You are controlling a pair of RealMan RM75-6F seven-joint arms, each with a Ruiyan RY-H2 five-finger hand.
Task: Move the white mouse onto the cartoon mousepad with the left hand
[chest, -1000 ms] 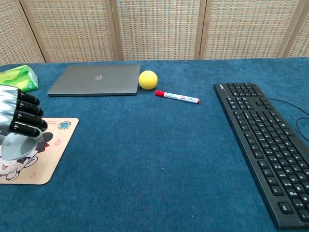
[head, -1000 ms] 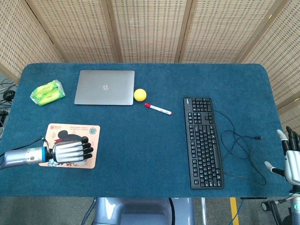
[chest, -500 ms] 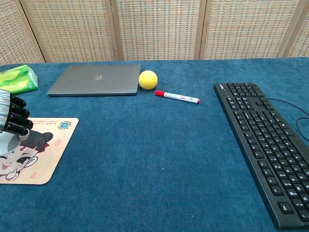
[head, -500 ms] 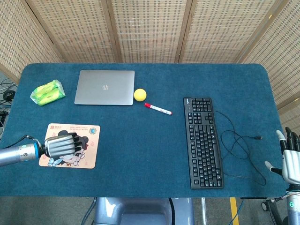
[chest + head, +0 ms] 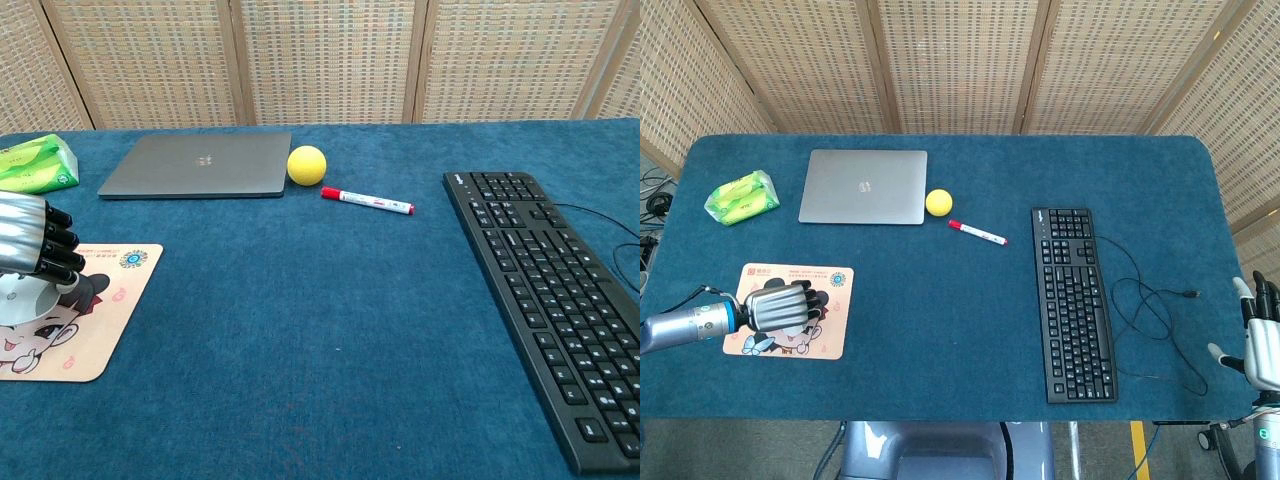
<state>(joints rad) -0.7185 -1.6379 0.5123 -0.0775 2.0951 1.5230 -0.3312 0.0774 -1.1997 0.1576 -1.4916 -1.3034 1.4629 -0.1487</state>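
Resting on the cartoon mousepad [image 5: 95, 325], the rounded white mouse [image 5: 22, 300] sits grasped under the left hand [image 5: 780, 305]

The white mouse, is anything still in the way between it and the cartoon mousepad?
Nothing visible is. The white mouse already sits on the cartoon mousepad, under the left hand, which covers it from above. The laptop, yellow ball and marker lie farther back on the table.

white mouse [image 5: 22, 300]: mostly hidden under left hand [image 5: 30, 250] | right hand [image 5: 1262, 345]: cut off by frame edge
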